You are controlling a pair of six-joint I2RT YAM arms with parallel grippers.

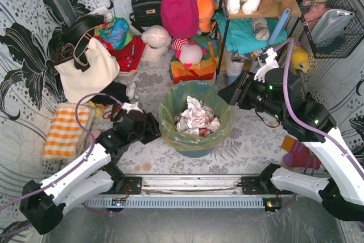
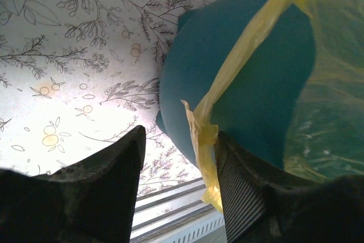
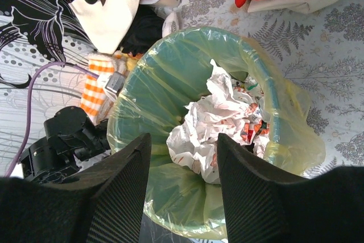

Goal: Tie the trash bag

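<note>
A floral-patterned table (image 1: 250,140) carries a teal round bin (image 2: 261,118) at its middle. The bin is lined with the trash bag (image 1: 168,115), thin yellow-green plastic folded out over the rim with its mouth open. The 2 arms reach in from the near edge. The left arm (image 1: 74,176) stretches low and diagonally toward the bin's left side, with the left gripper (image 2: 179,140) down beside the teal wall. Its jaws stand apart, and a twisted yellow strip (image 2: 239,55) of the bag runs down from the rim and lies against the inner face of 1 finger, not pinched. The right arm (image 1: 333,149) rises, bends and aims the right gripper (image 3: 183,146) down over the bag's far right rim. Its jaws are parted and grip nothing, above the crumpled white paper (image 3: 199,123) inside the bag.
</note>
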